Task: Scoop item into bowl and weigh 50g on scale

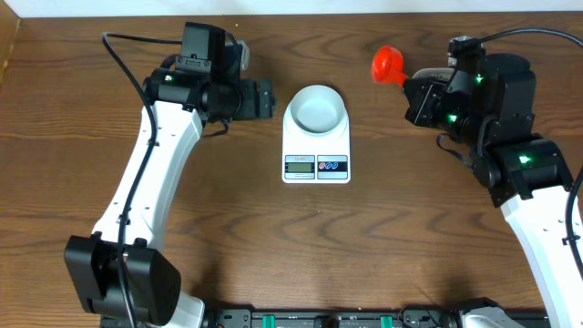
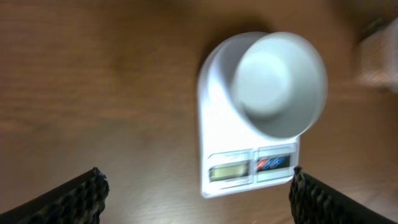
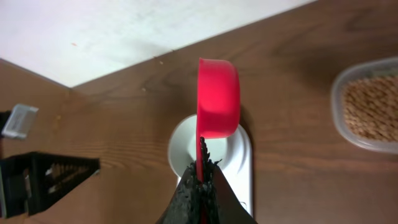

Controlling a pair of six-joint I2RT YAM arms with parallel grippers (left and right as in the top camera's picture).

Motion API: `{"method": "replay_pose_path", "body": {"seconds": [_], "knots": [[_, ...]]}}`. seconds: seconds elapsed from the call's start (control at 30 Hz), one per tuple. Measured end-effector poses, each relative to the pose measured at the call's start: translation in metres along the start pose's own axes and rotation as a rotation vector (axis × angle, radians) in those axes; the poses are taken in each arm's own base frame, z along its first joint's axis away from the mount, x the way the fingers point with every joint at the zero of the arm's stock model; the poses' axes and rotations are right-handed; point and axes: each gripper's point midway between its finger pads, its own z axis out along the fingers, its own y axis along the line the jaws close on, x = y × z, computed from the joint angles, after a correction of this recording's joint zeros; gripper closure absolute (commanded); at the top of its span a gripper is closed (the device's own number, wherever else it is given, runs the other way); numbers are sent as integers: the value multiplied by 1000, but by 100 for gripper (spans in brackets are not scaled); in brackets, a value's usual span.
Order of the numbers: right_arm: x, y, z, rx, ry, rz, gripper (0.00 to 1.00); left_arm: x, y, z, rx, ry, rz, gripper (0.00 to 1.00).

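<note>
The small pale bowl point(image 1: 316, 107) stands empty on the flat white scale point(image 1: 316, 166) at the middle of the table. It shows again from above as the bowl point(image 2: 280, 84) on the scale point(image 2: 242, 168). My left gripper point(image 1: 266, 98) hovers just left of the bowl, open, and nothing lies between its fingers point(image 2: 74, 199). To the right of the scale, my right gripper point(image 1: 412, 84) is shut on the handle of a red scoop point(image 1: 390, 64). The scoop point(image 3: 217, 96) hangs to the right of the bowl point(image 3: 183, 146). The tan beans point(image 3: 372, 106) fill a clear tub at the right edge.
The clear plastic tub point(image 3: 339, 93) sits on the wood beside the scale point(image 3: 245, 158). My left gripper shows at the left of the right wrist view. The table's far edge point(image 3: 155, 59) runs close behind.
</note>
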Motion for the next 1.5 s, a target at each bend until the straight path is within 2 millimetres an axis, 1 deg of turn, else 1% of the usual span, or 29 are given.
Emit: {"method": "replay_pose_path", "body": {"seconds": [0.1, 0.17, 0.4, 0.43, 0.47, 0.5, 0.57, 0.6, 0.67, 0.7, 0.9, 1.03, 1.1, 1.23, 1.37, 1.5], "knots": [[5, -6, 0, 27, 16, -4, 98, 7, 11, -1, -63, 27, 26, 4], [5, -8, 0, 39, 17, -15, 99, 8, 16, -1, -91, 28, 43, 2], [12, -18, -1, 88, 42, -53, 99, 11, 20, -1, -110, 39, 37, 2], [12, -19, -1, 91, 42, -59, 99, 10, 20, -1, -110, 36, 38, 1], [12, -19, -1, 95, 42, -65, 99, 9, 20, -1, -110, 32, 42, 7], [12, -20, -1, 99, 43, -68, 99, 8, 20, -1, -112, 28, 48, 16], [12, -22, -2, 110, 40, -75, 99, 8, 20, -1, -114, 29, 72, 55], [12, -22, -2, 113, 40, -77, 99, 8, 21, -1, -116, 30, 78, 71], [11, -23, -2, 117, 38, -82, 99, 9, 21, -2, -117, 38, 112, 91], [11, -23, -2, 118, 38, -84, 99, 11, 21, -2, -118, 44, 128, 93], [10, -25, -2, 127, 34, -88, 99, 20, 24, -2, -120, 89, 237, 92], [10, -25, -2, 130, 33, -88, 99, 25, 20, -2, -113, 113, 322, 93], [10, -25, -2, 130, 33, -88, 99, 27, 13, 0, -101, 120, 380, 93], [11, -27, 1, 134, 40, -86, 99, 34, -8, 4, -70, 133, 508, 93], [14, -30, 7, 141, 56, -82, 99, 44, -27, 6, -39, 157, 625, 93], [15, -31, 9, 144, 61, -81, 99, 50, -32, 7, -28, 177, 679, 93]]}}
